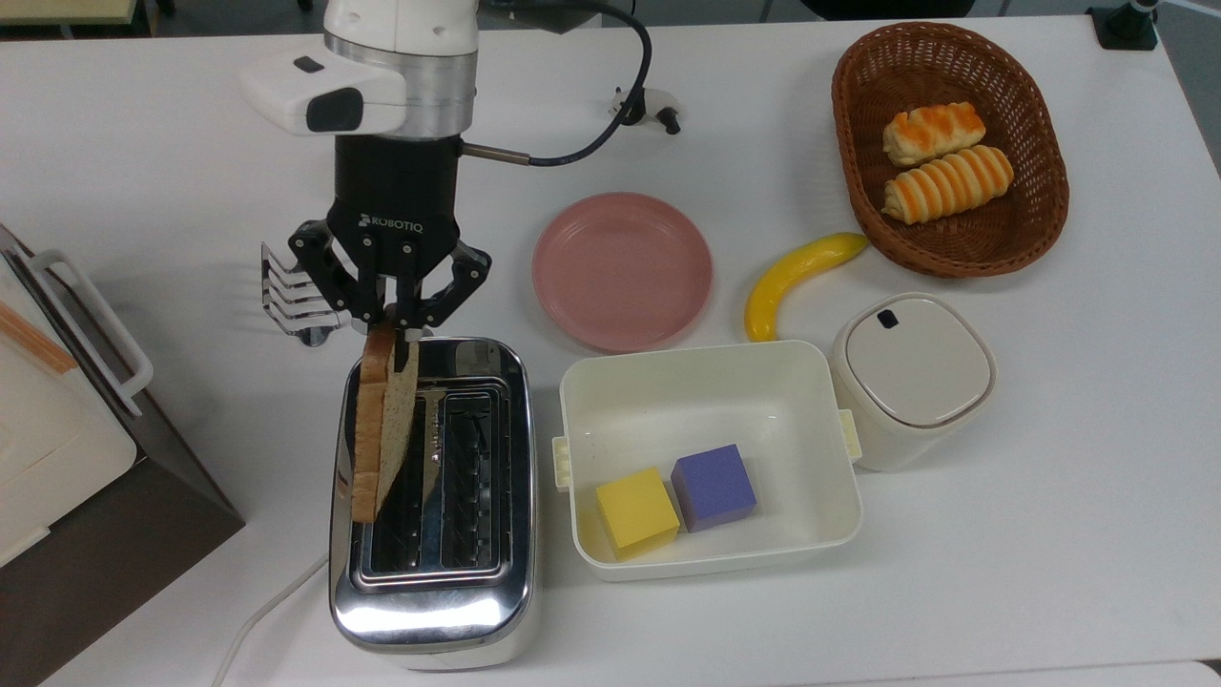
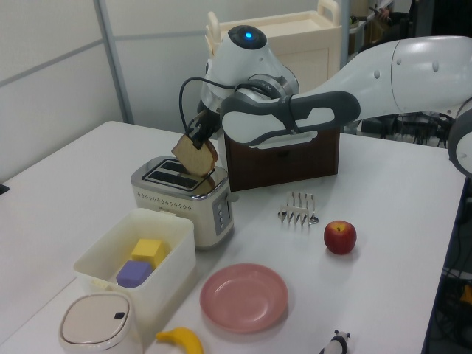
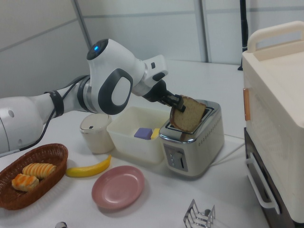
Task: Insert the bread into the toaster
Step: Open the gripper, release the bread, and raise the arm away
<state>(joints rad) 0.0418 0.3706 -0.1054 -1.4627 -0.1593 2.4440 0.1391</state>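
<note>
Bright, even overhead light. The white surface (image 1: 1049, 534) looks slightly washed out. Below the pincer (image 1: 401, 329), the chrome toaster (image 1: 434, 611) carries glare; soft shadows fall beside it. Focus is adequate.

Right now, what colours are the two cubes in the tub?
One yellow cube, one purple cube, clearest in the top view.

The gripper (image 1: 399, 329) hides the top edge of the bread (image 1: 383, 429) in the top view, and the slice covers part of the toaster (image 1: 434, 592) slot beneath it. At the left edge of the top view, a white box with a handle (image 1: 48, 401) is cut off. The black-and-white figurine (image 1: 658, 110) near the top centre sits partly behind the cable. In the left view, the banana (image 2: 181, 341) and the figurine (image 2: 335, 343) run off the bottom edge.
</note>
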